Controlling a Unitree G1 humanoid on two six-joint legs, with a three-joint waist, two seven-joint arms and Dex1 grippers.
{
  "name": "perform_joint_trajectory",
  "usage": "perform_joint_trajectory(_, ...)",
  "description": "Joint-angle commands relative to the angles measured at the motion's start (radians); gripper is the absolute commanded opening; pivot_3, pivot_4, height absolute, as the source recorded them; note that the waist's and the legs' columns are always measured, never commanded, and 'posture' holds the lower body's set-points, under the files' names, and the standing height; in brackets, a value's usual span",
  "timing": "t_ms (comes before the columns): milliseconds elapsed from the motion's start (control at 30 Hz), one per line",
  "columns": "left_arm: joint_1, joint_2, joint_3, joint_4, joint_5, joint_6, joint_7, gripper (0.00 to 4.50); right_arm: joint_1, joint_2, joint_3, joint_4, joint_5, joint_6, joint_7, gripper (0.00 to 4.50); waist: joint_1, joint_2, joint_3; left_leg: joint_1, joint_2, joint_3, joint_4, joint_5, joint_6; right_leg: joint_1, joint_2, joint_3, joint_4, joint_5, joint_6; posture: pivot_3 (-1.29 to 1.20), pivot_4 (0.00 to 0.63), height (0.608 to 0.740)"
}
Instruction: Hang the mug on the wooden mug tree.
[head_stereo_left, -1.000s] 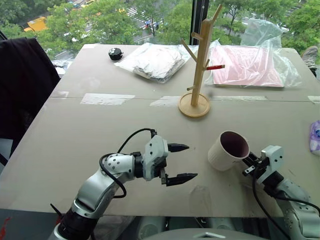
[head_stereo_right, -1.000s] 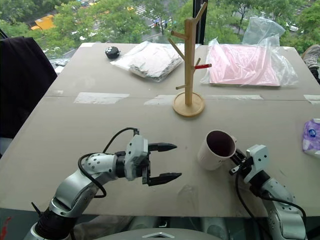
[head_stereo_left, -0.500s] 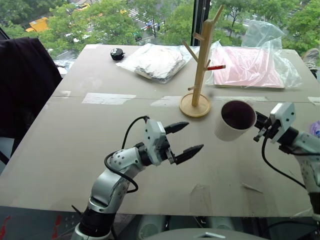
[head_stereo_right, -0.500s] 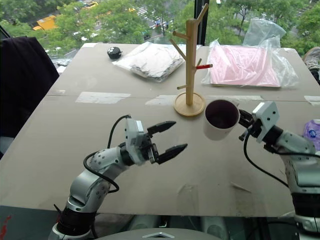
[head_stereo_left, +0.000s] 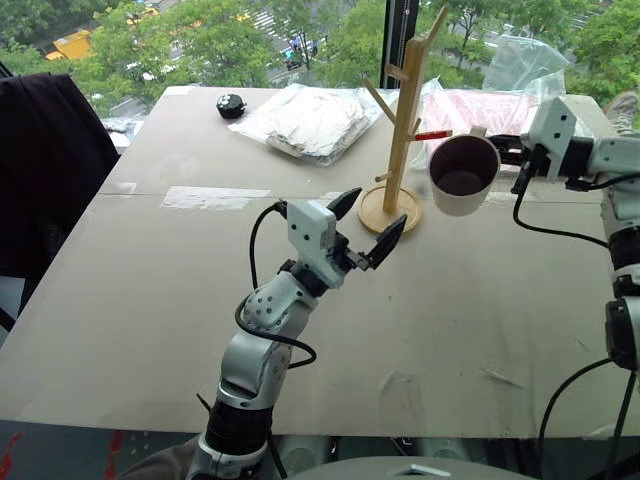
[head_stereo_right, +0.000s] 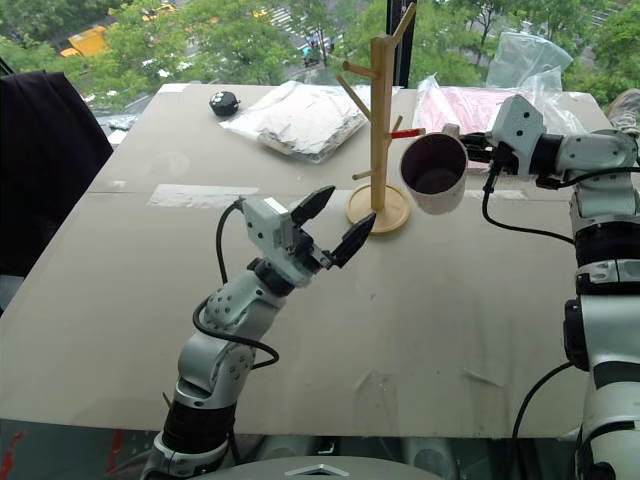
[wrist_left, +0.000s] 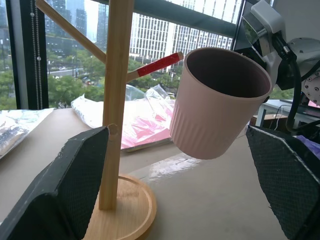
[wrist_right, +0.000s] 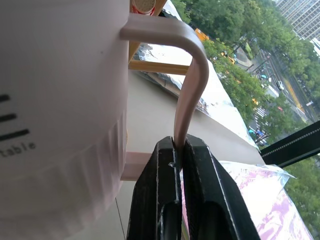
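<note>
At 9 o'clock of the head view we see a dark chair back (head_stereo_left: 45, 170) at the counter's (head_stereo_left: 150, 300) edge. Toward 11 o'clock, a small black round object (head_stereo_left: 231, 106) sits at the far side of the counter, then a clear bag of grey-white material (head_stereo_left: 312, 122) beside it. Center: our left pincer (head_stereo_left: 366, 228) held above the counter, released, fingers (head_stereo_left: 388, 240) spread wide and grasping nothing, pointing toward the wooden mug tree (head_stereo_left: 402, 120). Tree stands upright on its round base, at about 12 o'clock, red-tipped peg (head_stereo_left: 432, 134) sticking out to its 3 o'clock side. In the left wrist view the tree's pole (wrist_left: 116, 100) and the mug (wrist_left: 220, 102) sit between the two spread fingers. At 1 o'clock, the mug (head_stereo_left: 463, 174) is in the air, off the counter, just beside the tree on its 3 o'clock side, near the red-tipped peg, mouth tilted toward us, dark interior showing. Touching the peg or not, we cannot tell. Our right pincer (wrist_right: 179, 150) is clenched on the mug's loop handle (wrist_right: 187, 75), both fingers pinching the handle strip; dark lettering on the mug wall. Behind, at 2 o'clock, a clear plastic bag with pink sheet (head_stereo_left: 500, 125) lies on the counter.
</note>
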Motion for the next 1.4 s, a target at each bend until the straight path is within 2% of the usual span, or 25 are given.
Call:
perform_joint_trajectory(33, -0.028, -0.013, -0.008, -0.038, 0.024, -0.031, 0.023, 4.50, -0.089, 0.009, 0.002, 0.082, -0.029, -0.077, 0.028, 0.02, 0.001, 0.000, 0.000, 0.000, 0.000, 0.000, 0.000, 0.000, 0.000, 0.000, 0.000, 0.000, 0.000, 0.000, 0.000, 0.00, 0.150, 0.740)
perform_joint_trajectory(200, -0.039, -0.023, -0.020, -0.046, 0.031, -0.027, 0.037, 4.50, -0.159, 0.039, -0.001, 0.155, -0.045, -0.117, 0.057, 0.02, 0.002, 0.000, 0.000, 0.000, 0.000, 0.000, 0.000, 0.000, 0.000, 0.000, -0.002, 0.000, 0.000, 0.000, 0.000, 0.00, 0.150, 0.740)
perform_joint_trajectory(467, -0.051, -0.025, -0.033, -0.035, 0.034, -0.030, 0.034, 4.50, -0.199, 0.073, 0.008, 0.154, -0.061, -0.103, 0.097, 0.02, -0.001, 0.001, 0.000, 0.000, 0.000, 0.000, 0.000, 0.000, -0.001, 0.000, -0.004, 0.000, 0.001, 0.000, 0.000, 0.00, 0.150, 0.740)
perform_joint_trajectory(567, -0.055, -0.019, -0.031, -0.032, 0.032, -0.031, 0.027, 4.50, -0.215, 0.080, 0.009, 0.148, -0.074, -0.076, 0.083, 0.77, -0.001, 0.001, 0.000, 0.000, 0.000, 0.000, 0.000, 0.000, -0.001, 0.000, -0.006, 0.000, 0.001, 0.000, 0.000, 0.00, 0.150, 0.740)
perform_joint_trajectory(667, -0.059, -0.013, -0.028, -0.029, 0.028, -0.028, 0.020, 4.50, -0.225, 0.076, -0.003, 0.138, -0.075, -0.055, 0.050, 2.15, -0.002, 0.001, 0.001, -0.001, -0.001, 0.000, 0.000, 0.000, -0.001, -0.001, -0.008, 0.000, 0.001, 0.000, 0.000, 0.00, 0.150, 0.740)
perform_joint_trajectory(700, -0.060, -0.012, -0.028, -0.028, 0.026, -0.027, 0.019, 4.50, -0.226, 0.072, -0.007, 0.138, -0.076, -0.055, 0.036, 2.73, -0.002, 0.001, 0.001, -0.001, -0.001, 0.000, 0.000, 0.000, -0.001, -0.001, -0.008, -0.001, 0.001, 0.000, 0.000, 0.00, 0.150, 0.740)
perform_joint_trajectory(833, -0.058, 0.004, -0.036, -0.036, 0.024, -0.018, 0.001, 4.50, -0.186, 0.044, -0.062, 0.133, -0.044, -0.030, -0.059, 4.48, 0.000, 0.001, 0.001, -0.002, -0.001, 0.000, 0.000, 0.000, -0.001, -0.002, -0.008, 0.000, 0.001, 0.000, 0.000, 0.00, 0.150, 0.740)
perform_joint_trajectory(967, -0.017, 0.045, -0.041, -0.065, 0.025, 0.005, -0.019, 4.50, 0.017, 0.012, -0.135, -0.012, 0.037, 0.068, -0.072, 4.48, 0.010, 0.001, 0.000, -0.003, -0.002, -0.002, 0.000, 0.000, -0.001, -0.001, -0.008, -0.001, 0.000, 0.000, 0.000, 0.00, 0.150, 0.740)
perform_joint_trajectory(1100, 0.102, 0.150, -0.021, -0.082, 0.015, 0.030, -0.076, 4.50, 0.453, 0.027, -0.222, -0.462, 0.215, 0.303, -0.096, 4.48, 0.009, 0.001, -0.001, -0.004, -0.001, -0.003, -0.001, 0.000, -0.001, -0.001, -0.012, -0.002, -0.001, 0.000, 0.000, 0.00, 0.150, 0.740)
perform_joint_trajectory(1233, 0.240, 0.233, 0.020, -0.119, -0.036, 0.046, -0.133, 4.50, 0.926, 0.099, -0.307, -0.940, 0.377, 0.525, -0.247, 4.48, 0.001, 0.006, 0.000, -0.011, -0.001, -0.002, -0.002, 0.000, 0.000, -0.011, -0.013, -0.001, 0.003, 0.000, 0.001, 0.00, 0.150, 0.740)
perform_joint_trajectory(1300, 0.308, 0.268, 0.040, -0.133, -0.043, 0.068, -0.141, 4.50, 1.127, 0.131, -0.335, -1.096, 0.398, 0.570, -0.308, 4.48, 0.005, 0.007, -0.001, -0.010, -0.001, -0.002, -0.001, -0.002, 0.004, -0.011, -0.012, -0.001, 0.004, 0.000, 0.001, 0.00, 0.150, 0.740)
perform_joint_trajectory(1400, 0.365, 0.304, 0.052, -0.133, -0.036, 0.074, -0.147, 4.50, 1.278, 0.159, -0.361, -1.202, 0.406, 0.602, -0.374, 4.48, 0.004, 0.006, 0.001, -0.004, 0.000, -0.003, -0.001, -0.003, 0.004, -0.005, -0.009, -0.003, 0.003, -0.003, -0.003, 0.00, 0.150, 0.740)
